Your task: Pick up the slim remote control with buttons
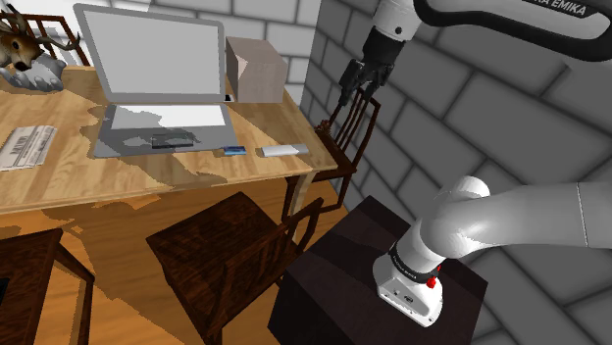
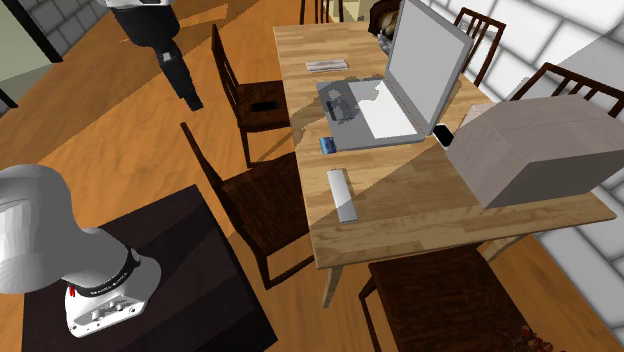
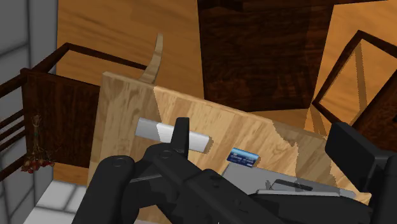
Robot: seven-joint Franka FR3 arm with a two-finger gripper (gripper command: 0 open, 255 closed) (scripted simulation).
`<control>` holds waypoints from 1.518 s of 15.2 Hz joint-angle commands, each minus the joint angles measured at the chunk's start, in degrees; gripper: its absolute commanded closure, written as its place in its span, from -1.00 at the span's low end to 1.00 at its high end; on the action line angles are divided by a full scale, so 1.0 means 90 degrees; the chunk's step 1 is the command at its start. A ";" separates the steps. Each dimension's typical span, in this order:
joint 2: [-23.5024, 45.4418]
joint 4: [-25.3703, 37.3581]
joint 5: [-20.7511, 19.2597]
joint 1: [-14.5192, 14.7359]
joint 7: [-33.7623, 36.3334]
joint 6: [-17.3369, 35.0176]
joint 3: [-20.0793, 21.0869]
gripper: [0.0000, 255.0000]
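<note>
nearest the stand [image 1: 333,284], the dark chair [image 1: 345,137] at the table's end sits well off to the side of the gripper [image 1: 355,90], which hangs high with its fingers spread wide and nothing between them.

past the chair, the slim grey remote [image 1: 278,150] lies flat on the wooden table [image 1: 147,181], at about seven o'clock from the gripper in the shoulder view and close to the table's corner and near edge. in the wrist view one black finger crosses in front of the remote [image 3: 153,130], so the hand is not centred over it. it is thin and flush with the wood: fingers set too high would probably slip over it, too low would scrape the board, and a sideways nudge could slide it off the edge.

just beyond, at nine o'clock of the remote, a small blue item [image 1: 233,150] lies near but apart from it. a wide-open hand turned the wrong way could catch it.

farther off, at about ten o'clock, the open laptop [image 1: 157,69] and the pale box [image 1: 255,69] stand well apart and seem little threat.
</note>
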 commanded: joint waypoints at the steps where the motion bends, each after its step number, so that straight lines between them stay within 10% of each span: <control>1: 0.0000 0.0000 0.0000 0.0000 0.0000 0.0000 0.0000 -1.00; 23: 0.4303 0.0324 -0.0172 0.0644 -0.5307 0.3399 -0.2063 -1.00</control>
